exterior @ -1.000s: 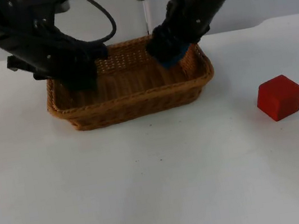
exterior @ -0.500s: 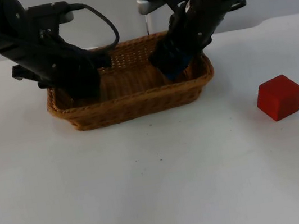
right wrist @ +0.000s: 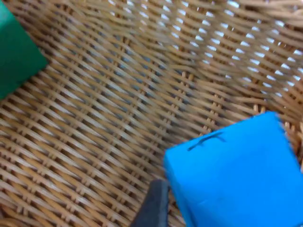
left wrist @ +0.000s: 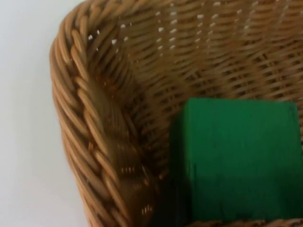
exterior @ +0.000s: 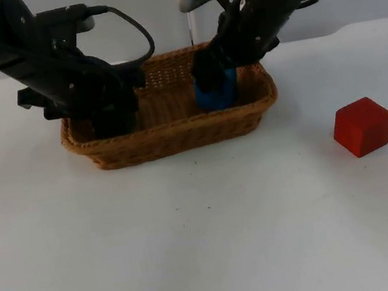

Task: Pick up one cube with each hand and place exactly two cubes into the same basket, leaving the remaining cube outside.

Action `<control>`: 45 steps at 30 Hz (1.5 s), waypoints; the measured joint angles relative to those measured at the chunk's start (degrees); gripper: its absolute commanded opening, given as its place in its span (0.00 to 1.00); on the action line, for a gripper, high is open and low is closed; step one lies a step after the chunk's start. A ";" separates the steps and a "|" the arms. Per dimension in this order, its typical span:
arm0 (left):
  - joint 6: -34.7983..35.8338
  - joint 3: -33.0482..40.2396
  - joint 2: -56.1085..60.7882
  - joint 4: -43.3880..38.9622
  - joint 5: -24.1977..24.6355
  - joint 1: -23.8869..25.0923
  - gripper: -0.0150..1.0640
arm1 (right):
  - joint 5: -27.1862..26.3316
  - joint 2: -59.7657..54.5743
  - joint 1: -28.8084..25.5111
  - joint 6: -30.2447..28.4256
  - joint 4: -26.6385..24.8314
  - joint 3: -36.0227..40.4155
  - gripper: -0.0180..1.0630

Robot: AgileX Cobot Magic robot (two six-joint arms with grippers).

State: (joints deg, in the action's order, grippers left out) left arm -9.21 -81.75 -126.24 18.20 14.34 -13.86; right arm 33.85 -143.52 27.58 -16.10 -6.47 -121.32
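Two cubes lie inside the wicker basket (exterior: 169,131), and a third, the red cube (exterior: 363,126), sits out on the white table (exterior: 208,232), well apart from the basket toward the right arm's side. The basket stands near the far end of the table, in front of the grey wall (exterior: 158,11).

In the top view the left gripper (exterior: 112,118) reaches down into the basket's left end, its black body hiding that part of the basket floor and whatever lies under it. The left wrist view shows the green cube (left wrist: 236,161) resting on the woven floor just beside the curved end wall of the basket. I cannot tell from the pictures whether the left gripper's fingers are open or closed.

The right gripper (exterior: 214,76) hangs over the basket's right half, directly above the blue cube (exterior: 216,92), which sits on the basket floor close to the far wall; the arm covers the cube's upper part in the top view. In the right wrist view the blue cube (right wrist: 232,175) lies on the weave with one dark fingertip (right wrist: 152,205) just beside its edge, and the green cube (right wrist: 16,54) shows farther along the floor, apart from the blue one. The right gripper is open and no longer pinching the blue cube.
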 measured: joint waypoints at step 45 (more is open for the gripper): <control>0.00 6.86 34.63 -2.29 17.88 0.00 0.69 | 25.96 27.52 0.00 0.10 -5.08 -0.11 0.73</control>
State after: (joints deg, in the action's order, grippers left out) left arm -9.21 -74.89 -91.61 15.90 32.22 -13.86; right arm 59.81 -116.00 27.58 -16.00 -11.55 -121.43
